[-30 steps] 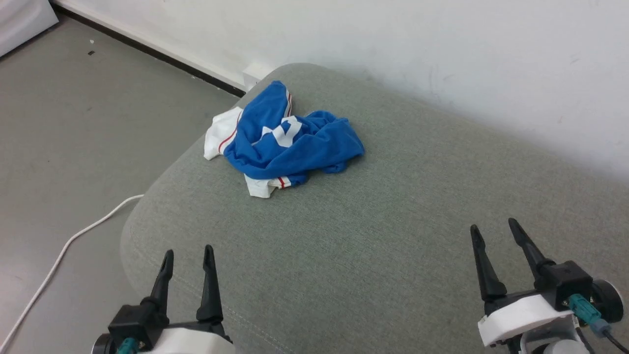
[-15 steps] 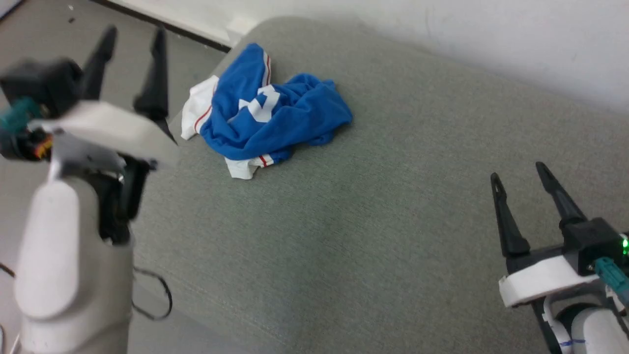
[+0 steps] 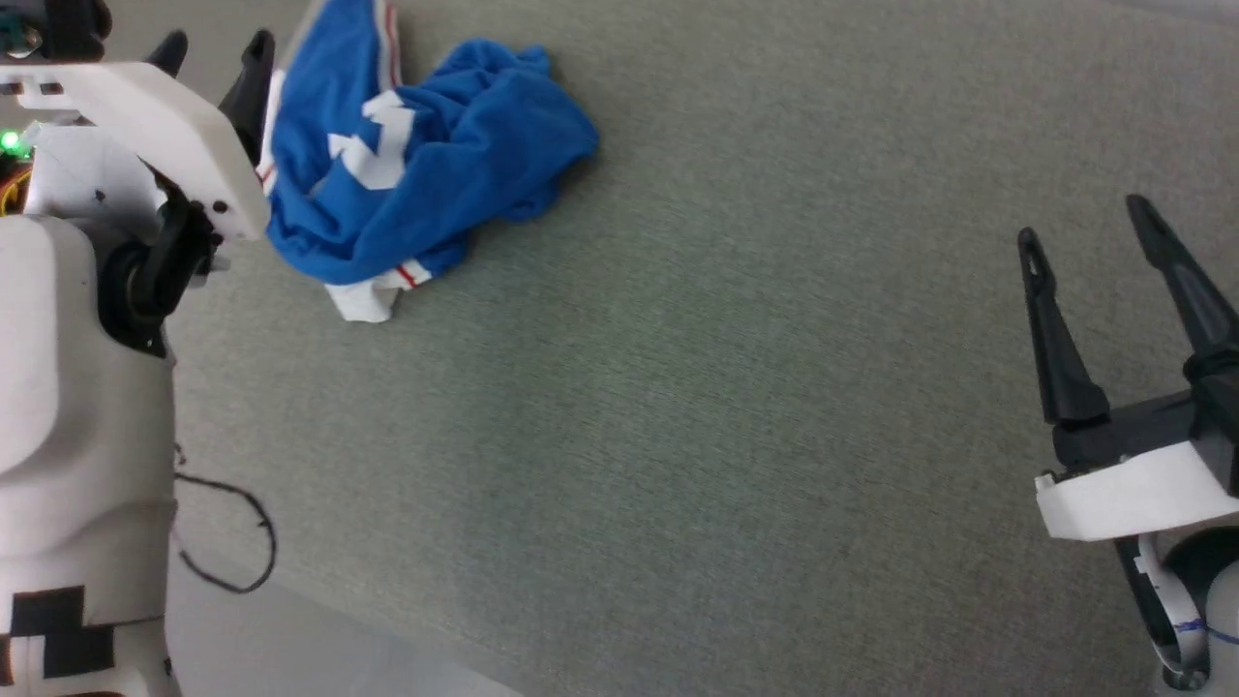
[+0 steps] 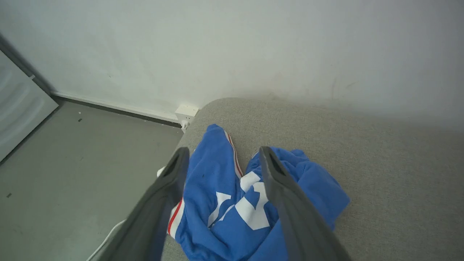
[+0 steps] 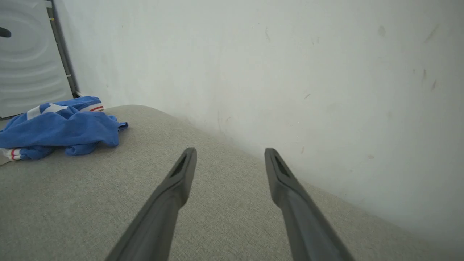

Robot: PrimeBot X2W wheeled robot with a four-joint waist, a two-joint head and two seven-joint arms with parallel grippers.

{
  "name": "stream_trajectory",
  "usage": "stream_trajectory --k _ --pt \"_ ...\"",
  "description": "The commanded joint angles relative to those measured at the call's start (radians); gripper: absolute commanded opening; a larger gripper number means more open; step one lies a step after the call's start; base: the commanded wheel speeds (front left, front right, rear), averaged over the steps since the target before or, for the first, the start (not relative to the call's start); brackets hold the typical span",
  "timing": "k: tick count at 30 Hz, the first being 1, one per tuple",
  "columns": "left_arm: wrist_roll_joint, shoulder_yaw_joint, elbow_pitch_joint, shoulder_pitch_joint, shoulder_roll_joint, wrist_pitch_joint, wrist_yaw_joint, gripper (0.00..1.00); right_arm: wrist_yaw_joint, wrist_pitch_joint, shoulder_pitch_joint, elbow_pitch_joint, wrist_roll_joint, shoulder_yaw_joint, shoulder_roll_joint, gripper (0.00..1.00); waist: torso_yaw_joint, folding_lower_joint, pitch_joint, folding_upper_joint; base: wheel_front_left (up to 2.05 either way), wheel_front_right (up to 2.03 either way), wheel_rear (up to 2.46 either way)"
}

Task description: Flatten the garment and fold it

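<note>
I see the garment [image 3: 436, 174] crumpled in a heap on the grey cushion [image 3: 726, 387], near its far left corner. My left gripper [image 3: 217, 46] hangs just beside it, jaws wide, holding nothing. The right gripper [image 3: 1082, 221] sits well apart, its jaws wide too.

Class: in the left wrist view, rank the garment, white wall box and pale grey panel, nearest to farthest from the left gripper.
1. garment, directly before the left gripper.
2. white wall box, straight beyond the garment.
3. pale grey panel, far off at the left edge.
</note>
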Motion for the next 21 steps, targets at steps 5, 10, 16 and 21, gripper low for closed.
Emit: stream_trajectory --k 5,10,16,21 --pt "-0.027 -0.008 0.072 -0.018 0.039 0.089 -0.020 1.00 -0.002 0.017 -0.021 -0.033 0.018 -0.007 -0.009 1.00 -0.122 -0.0003 0.125 -0.0001 0.00 0.00 0.00" --pt "-0.073 0.011 0.120 -0.003 0.038 0.164 -0.008 1.00 -0.002 0.016 -0.034 -0.044 0.028 -0.014 -0.010 1.00 -0.163 -0.0003 0.173 -0.0001 0.00 0.00 0.00" --pt "-0.068 0.005 0.140 0.017 0.056 0.244 0.030 0.00 -0.002 0.002 -0.040 -0.039 0.038 -0.024 -0.008 1.00 -0.192 -0.0003 0.208 -0.0001 0.00 0.00 0.00" --pt "-0.068 0.004 0.153 0.028 0.063 0.253 0.042 0.00 -0.002 -0.011 -0.054 -0.020 0.045 -0.016 0.000 1.00 -0.207 -0.0003 0.205 -0.0001 0.00 0.00 0.00"
